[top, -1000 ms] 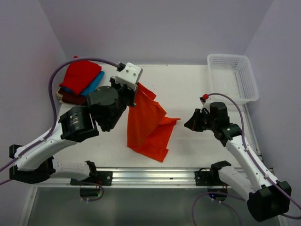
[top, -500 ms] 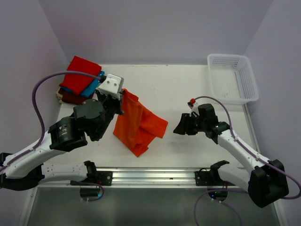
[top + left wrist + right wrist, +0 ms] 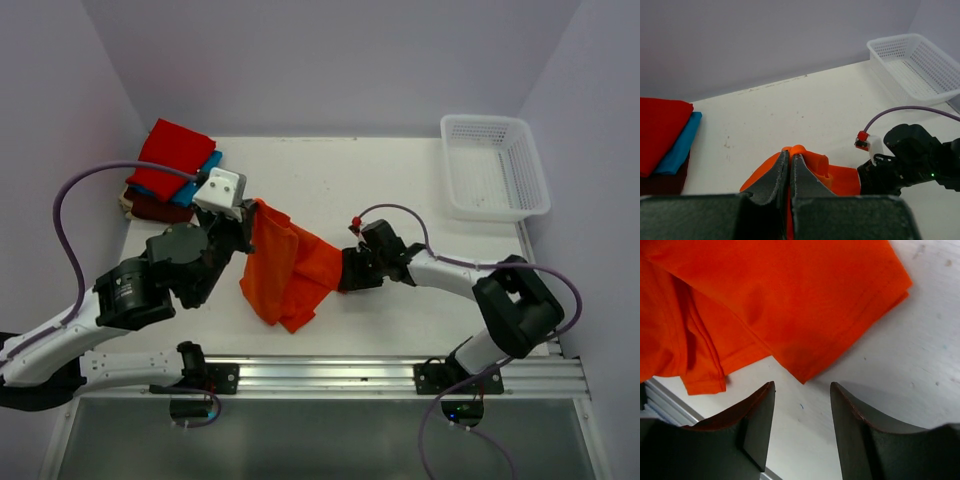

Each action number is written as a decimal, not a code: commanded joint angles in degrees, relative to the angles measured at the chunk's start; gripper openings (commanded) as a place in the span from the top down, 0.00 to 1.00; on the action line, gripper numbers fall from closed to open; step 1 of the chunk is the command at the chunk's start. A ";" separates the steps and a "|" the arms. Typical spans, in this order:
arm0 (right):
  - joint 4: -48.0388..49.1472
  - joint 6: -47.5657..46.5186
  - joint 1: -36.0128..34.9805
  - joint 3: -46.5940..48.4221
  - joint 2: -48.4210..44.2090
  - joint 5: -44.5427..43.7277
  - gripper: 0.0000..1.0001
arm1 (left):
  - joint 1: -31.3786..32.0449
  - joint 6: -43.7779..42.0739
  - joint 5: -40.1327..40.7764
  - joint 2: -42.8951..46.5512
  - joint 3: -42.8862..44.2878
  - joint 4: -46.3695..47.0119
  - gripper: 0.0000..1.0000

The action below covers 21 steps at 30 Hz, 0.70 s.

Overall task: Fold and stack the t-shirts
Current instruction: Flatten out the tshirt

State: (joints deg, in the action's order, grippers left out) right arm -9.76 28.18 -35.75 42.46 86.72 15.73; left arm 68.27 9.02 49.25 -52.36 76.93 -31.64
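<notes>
The orange t-shirt [image 3: 285,275] sits bunched on the table [image 3: 400,180], left of centre and toward the near edge. Its far-left top is lifted off the surface, and the rest hangs and spreads down toward the near right.

The left gripper [image 3: 252,206] holds that raised part. In the left wrist view its fingers [image 3: 772,180] are pressed together, with a small hump of orange cloth pinched at their tips.

The right gripper [image 3: 346,272] is low over the table at the shirt's right edge. In the right wrist view its fingers [image 3: 757,425] are spread with only bare table between them. A hemmed corner of the orange cloth points toward the gap from just beyond the tips, and the fingers do not hold it.

Three folded shirts are stacked at the far-left corner of the table, well apart from the orange one. The red t-shirt [image 3: 172,155] is on top, and the turquoise-blue t-shirt [image 3: 203,174] shows under it on the right. The dark maroon t-shirt [image 3: 150,208] is at the bottom, showing along the near side.

A white mesh basket [image 3: 484,119] stands at the far-right corner.
</notes>
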 commanded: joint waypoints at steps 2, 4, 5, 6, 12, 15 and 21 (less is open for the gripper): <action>3.17 1.26 -3.80 5.52 3.45 -7.10 0.50 | -0.15 2.76 -0.56 2.52 -1.69 1.49 1.00; 2.38 1.26 -4.68 6.58 4.77 -9.21 0.51 | -0.15 3.02 -0.56 3.22 -2.04 1.40 1.00; 2.12 1.26 -4.77 7.72 5.30 -9.57 0.52 | -0.15 3.11 -0.91 3.58 -2.30 1.32 1.00; 1.33 1.17 -4.94 8.34 5.91 -10.10 0.54 | -0.15 3.20 -0.91 4.10 -2.48 1.40 1.00; -2.10 1.70 -5.74 12.38 10.13 -15.55 0.59 | -0.15 4.52 -1.62 5.77 -3.10 0.00 1.00; -3.25 2.58 -6.09 12.83 11.81 -17.66 0.71 | -0.15 5.13 -1.36 7.61 -3.62 -1.05 1.00; -4.12 4.33 -6.53 10.28 8.57 -18.80 1.00 | -0.15 6.88 0.84 10.43 -7.05 -1.94 1.00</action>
State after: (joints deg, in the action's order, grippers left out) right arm -11.38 31.20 -41.76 53.63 98.24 -0.03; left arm 68.27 13.15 48.16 -43.05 71.26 -33.65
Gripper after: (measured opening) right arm 0.013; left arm 0.018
